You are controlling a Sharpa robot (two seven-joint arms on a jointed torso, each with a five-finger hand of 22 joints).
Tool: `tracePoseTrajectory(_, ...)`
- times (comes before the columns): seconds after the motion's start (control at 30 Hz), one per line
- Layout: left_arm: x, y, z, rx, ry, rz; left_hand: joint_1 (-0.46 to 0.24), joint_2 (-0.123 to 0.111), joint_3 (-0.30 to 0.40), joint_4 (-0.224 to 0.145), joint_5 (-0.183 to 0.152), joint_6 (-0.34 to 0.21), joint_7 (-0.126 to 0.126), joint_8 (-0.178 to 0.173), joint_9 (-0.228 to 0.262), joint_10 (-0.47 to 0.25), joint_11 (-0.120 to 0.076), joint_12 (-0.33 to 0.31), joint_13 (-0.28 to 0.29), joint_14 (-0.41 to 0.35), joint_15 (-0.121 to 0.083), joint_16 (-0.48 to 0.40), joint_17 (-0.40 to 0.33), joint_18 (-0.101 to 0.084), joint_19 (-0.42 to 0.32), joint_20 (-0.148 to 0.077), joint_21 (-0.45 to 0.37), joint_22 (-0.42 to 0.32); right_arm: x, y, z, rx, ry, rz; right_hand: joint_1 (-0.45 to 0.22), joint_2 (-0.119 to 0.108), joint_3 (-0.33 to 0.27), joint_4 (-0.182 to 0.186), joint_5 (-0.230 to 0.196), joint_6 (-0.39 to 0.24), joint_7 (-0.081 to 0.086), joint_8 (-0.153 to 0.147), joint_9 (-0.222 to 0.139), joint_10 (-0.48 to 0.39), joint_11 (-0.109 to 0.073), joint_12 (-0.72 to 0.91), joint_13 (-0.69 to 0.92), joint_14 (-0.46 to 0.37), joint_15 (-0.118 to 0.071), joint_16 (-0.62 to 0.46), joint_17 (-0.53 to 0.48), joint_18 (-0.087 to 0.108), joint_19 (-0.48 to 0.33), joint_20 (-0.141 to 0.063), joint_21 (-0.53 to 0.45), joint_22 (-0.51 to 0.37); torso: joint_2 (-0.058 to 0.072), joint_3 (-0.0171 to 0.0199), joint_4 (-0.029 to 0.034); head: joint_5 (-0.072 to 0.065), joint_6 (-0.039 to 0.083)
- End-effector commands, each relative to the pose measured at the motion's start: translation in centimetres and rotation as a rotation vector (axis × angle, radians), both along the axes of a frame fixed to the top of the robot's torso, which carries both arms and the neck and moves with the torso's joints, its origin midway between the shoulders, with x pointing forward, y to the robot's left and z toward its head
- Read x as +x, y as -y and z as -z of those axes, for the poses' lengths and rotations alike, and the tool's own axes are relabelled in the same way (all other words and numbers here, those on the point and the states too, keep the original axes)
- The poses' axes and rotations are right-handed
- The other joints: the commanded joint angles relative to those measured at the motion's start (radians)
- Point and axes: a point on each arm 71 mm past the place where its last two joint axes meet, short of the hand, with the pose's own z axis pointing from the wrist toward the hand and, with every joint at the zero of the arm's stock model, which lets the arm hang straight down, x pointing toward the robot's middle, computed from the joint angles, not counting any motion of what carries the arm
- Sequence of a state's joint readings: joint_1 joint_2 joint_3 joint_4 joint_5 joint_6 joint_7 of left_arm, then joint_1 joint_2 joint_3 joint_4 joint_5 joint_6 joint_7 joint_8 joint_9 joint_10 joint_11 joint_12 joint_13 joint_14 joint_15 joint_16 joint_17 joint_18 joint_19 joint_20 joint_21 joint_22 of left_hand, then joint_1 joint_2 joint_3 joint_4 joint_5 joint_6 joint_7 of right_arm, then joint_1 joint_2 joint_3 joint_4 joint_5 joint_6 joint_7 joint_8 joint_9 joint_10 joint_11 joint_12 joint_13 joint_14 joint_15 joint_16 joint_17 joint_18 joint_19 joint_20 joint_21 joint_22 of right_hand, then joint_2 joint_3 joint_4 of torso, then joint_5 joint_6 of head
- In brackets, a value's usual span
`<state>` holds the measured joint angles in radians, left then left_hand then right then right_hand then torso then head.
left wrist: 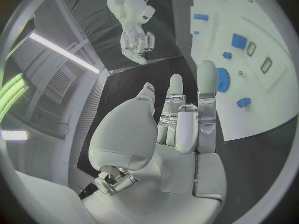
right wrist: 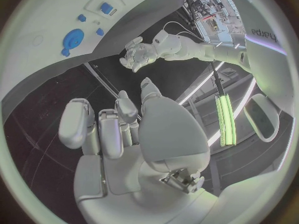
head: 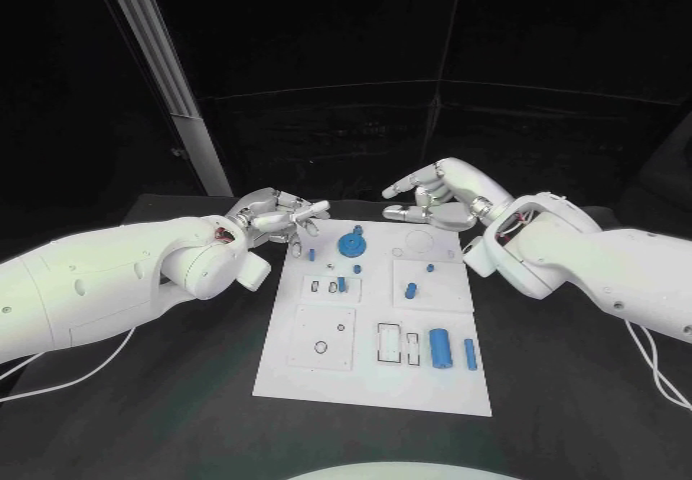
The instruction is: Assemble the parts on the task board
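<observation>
Black matte table [head: 173,400] carries the flat white board [head: 378,385] at its middle, small blue parts [head: 438,348] and a toothed blue disc [head: 351,243] on it, flanked at its far corners by the empty, loosely spread left hand [head: 271,217] and right hand [head: 437,196].

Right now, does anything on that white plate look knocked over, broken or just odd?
Nothing stands out. The task board lies flat, with the blue parts, such as the gear, in or beside its recesses. The left hand and right hand hover at the far edge, holding nothing.
</observation>
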<state>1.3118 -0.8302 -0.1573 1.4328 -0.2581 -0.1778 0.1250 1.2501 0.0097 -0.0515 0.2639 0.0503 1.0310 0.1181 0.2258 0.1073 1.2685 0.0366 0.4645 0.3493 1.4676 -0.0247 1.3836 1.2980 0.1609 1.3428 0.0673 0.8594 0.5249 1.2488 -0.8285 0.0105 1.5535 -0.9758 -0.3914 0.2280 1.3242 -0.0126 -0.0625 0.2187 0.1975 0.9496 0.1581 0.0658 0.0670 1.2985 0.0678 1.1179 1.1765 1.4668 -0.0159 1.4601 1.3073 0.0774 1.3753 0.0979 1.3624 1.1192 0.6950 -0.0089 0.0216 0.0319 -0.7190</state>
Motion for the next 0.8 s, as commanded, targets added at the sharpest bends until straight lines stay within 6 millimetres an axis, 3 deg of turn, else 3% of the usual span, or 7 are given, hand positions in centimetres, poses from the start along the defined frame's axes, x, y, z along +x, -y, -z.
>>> tracePoseTrajectory(0.03, -0.6, 0.5, 1.6, 0.394, -0.133, 0.176, -0.025, 0.009, -0.020, 0.016, 0.003, 0.006, -0.008, 0.027, 0.012, -0.004, -0.001, 0.074, 0.057, 0.059, -0.013, 0.075, 0.126, -0.027, 0.012, -0.004, 0.114, 0.141, 0.5, 1.8, -0.2, 0.118, -0.138, 0.023, 0.008, 0.005, -0.009, 0.000, 0.007, -0.001, -0.003, 0.006, 0.001, -0.007, -0.001, -0.007, -0.001, 0.058, 0.006, -0.007, 0.084, 0.010, -0.005, -0.003, -0.003, -0.001, -0.019, 0.0036, -0.0038, 0.007, -0.006)
tracePoseTrajectory(0.17, -0.4, 1.0, 1.6, 0.575, -0.160, 0.214, -0.082, 0.028, -0.065, 0.019, 0.002, 0.016, -0.024, 0.087, 0.044, -0.014, -0.020, 0.239, 0.192, 0.094, -0.025, 0.166, 0.243, -0.049, 0.050, -0.012, 0.281, 0.351, 1.0, 3.9, -0.4, 0.123, -0.146, 0.080, 0.009, 0.006, -0.009, 0.000, 0.008, -0.001, -0.003, 0.007, 0.001, -0.007, -0.001, -0.008, -0.002, 0.058, 0.005, -0.007, 0.083, 0.010, -0.005, -0.003, -0.004, -0.001, -0.026, 0.0078, -0.0053, 0.009, -0.014)
tracePoseTrajectory(0.27, 0.1, 1.6, 1.4, 0.699, -0.164, 0.225, -0.112, 0.041, -0.111, 0.026, 0.003, 0.019, -0.041, 0.153, 0.085, 0.013, -0.035, 0.476, 0.436, 0.103, -0.035, 0.187, 0.273, -0.066, 0.079, -0.026, 0.391, 0.499, 1.3, 5.1, -0.5, 0.122, -0.150, 0.114, 0.010, 0.006, -0.010, -0.001, 0.009, -0.001, -0.003, 0.007, 0.002, -0.007, -0.001, -0.008, -0.003, 0.058, 0.005, -0.008, 0.083, 0.010, -0.005, -0.003, -0.004, -0.002, -0.030, 0.0098, -0.0053, 0.010, -0.018)
tracePoseTrajectory(0.33, 0.4, 2.2, 1.1, 0.772, -0.162, 0.229, -0.119, 0.050, -0.143, 0.027, -0.001, 0.007, -0.049, 0.204, 0.122, 0.017, -0.040, 0.579, 0.547, 0.103, -0.042, 0.187, 0.273, -0.078, 0.090, -0.028, 0.445, 0.578, 1.4, 5.5, -0.5, 0.119, -0.152, 0.130, 0.012, 0.008, -0.012, -0.001, 0.012, 0.000, -0.004, 0.007, 0.002, -0.007, -0.001, -0.009, -0.003, 0.058, 0.005, -0.009, 0.081, 0.010, -0.005, -0.003, -0.005, -0.002, -0.033, 0.0115, -0.0057, 0.013, -0.021)
tracePoseTrajectory(0.37, 0.5, 2.4, 1.0, 0.793, -0.161, 0.229, -0.123, 0.051, -0.152, 0.026, -0.001, 0.009, -0.053, 0.222, 0.135, 0.024, -0.043, 0.605, 0.575, 0.103, -0.045, 0.187, 0.273, -0.083, 0.098, -0.029, 0.464, 0.607, 1.5, 5.7, -0.5, 0.117, -0.152, 0.134, 0.012, 0.008, -0.012, -0.001, 0.012, 0.000, -0.004, 0.007, 0.002, -0.007, -0.001, -0.009, -0.003, 0.058, 0.005, -0.009, 0.081, 0.010, -0.005, -0.003, -0.005, -0.002, -0.034, 0.0124, -0.0054, 0.013, -0.023)
tracePoseTrajectory(0.5, 1.0, 3.5, 0.9, 0.870, -0.163, 0.232, -0.126, 0.060, -0.174, 0.026, 0.000, -0.004, -0.059, 0.267, 0.172, 0.032, -0.051, 0.650, 0.625, 0.103, -0.049, 0.187, 0.273, -0.093, 0.115, -0.035, 0.506, 0.673, 1.6, 5.9, -0.5, 0.102, -0.146, 0.145, 0.014, 0.010, -0.015, -0.002, 0.016, 0.000, -0.004, 0.008, 0.002, -0.007, -0.002, -0.012, -0.006, 0.058, 0.004, -0.011, 0.079, 0.011, -0.005, -0.004, -0.006, -0.005, -0.035, 0.0154, -0.0060, 0.015, -0.029)
tracePoseTrajectory(0.8, 1.7, 5.8, 1.0, 0.951, -0.172, 0.241, -0.118, 0.068, -0.192, 0.025, 0.000, -0.028, -0.062, 0.307, 0.209, 0.032, -0.052, 0.672, 0.651, 0.103, -0.053, 0.187, 0.273, -0.103, 0.130, -0.036, 0.543, 0.733, 1.9, 5.9, -0.3, 0.077, -0.140, 0.153, 0.018, 0.013, -0.023, -0.001, 0.031, 0.000, -0.005, 0.008, 0.002, -0.009, -0.003, -0.018, -0.012, 0.057, 0.003, -0.017, 0.073, 0.012, -0.006, -0.005, -0.011, -0.011, -0.032, 0.0137, -0.0075, 0.019, -0.030)
